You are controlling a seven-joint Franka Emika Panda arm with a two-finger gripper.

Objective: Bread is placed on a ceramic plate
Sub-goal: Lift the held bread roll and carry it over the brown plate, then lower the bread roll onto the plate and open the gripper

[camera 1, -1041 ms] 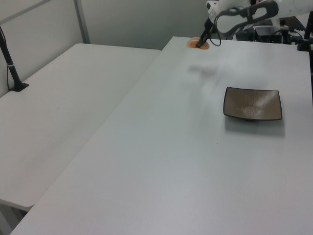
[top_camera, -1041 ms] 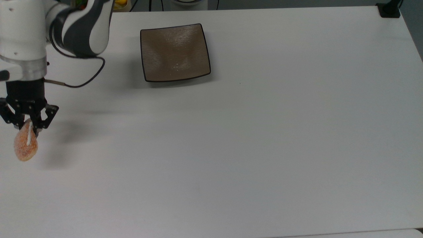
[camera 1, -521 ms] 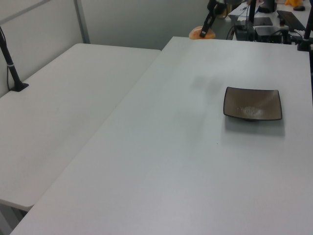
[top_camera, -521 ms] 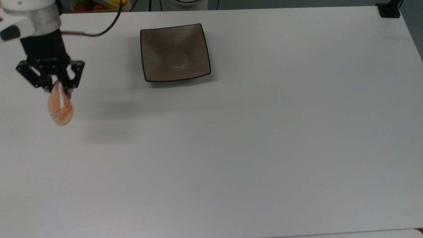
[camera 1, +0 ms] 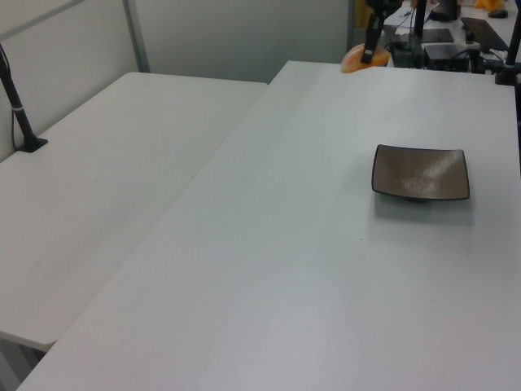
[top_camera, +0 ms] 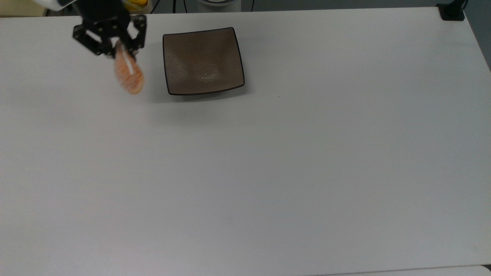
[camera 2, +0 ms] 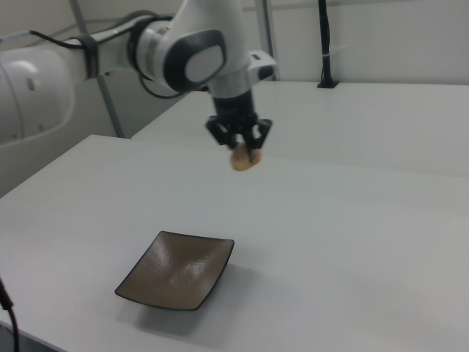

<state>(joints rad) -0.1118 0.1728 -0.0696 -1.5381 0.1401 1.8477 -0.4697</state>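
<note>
**Bread in the air, short of the plate**

The black two-finger gripper (top_camera: 117, 48) is clamped across about the middle of the small oval orange-brown bread (top_camera: 129, 76), which hangs above the white table (top_camera: 307, 153), just to the top view's left of the square brown glossy ceramic plate (top_camera: 203, 61). This looks like the carry step. Next comes travel over the plate's middle, then lowering and release. The bun's long axis lies nearly level across the fingers, white stripe along it, one end slightly lower.

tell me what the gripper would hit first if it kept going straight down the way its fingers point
Probably bare table. The gripper, shut on the bread, points down and hangs well above the surface. In the top view the bread sits just off the ceramic plate on the top view's left, so the plate looks missed, though depth is uncertain.
</note>
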